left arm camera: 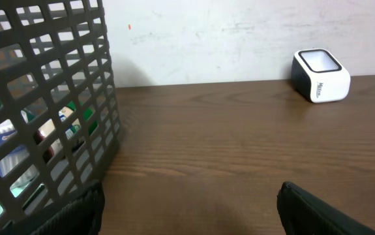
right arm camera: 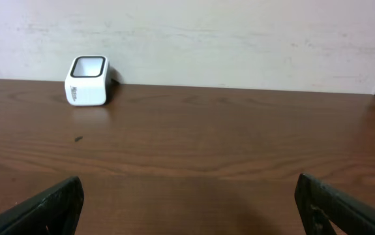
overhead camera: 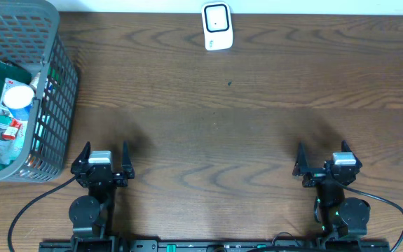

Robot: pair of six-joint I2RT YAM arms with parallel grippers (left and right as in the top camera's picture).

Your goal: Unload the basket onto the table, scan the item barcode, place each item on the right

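I see a boxy white scanner (overhead camera: 216,26) at twelve o'clock, grey lattice basket (overhead camera: 64,91) at nine; left gripper (overhead camera: 106,149), right gripper (overhead camera: 322,150) agape.

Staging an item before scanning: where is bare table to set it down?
Bare table runs from the basket rightward, between the far scanner and the left gripper and right gripper. Crowded only inside the basket.

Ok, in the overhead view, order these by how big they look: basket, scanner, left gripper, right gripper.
1. basket, by far the largest.
2. left gripper and right gripper, both open; they look alike, so no ranking between them.
3. scanner, smallest, though not by much.
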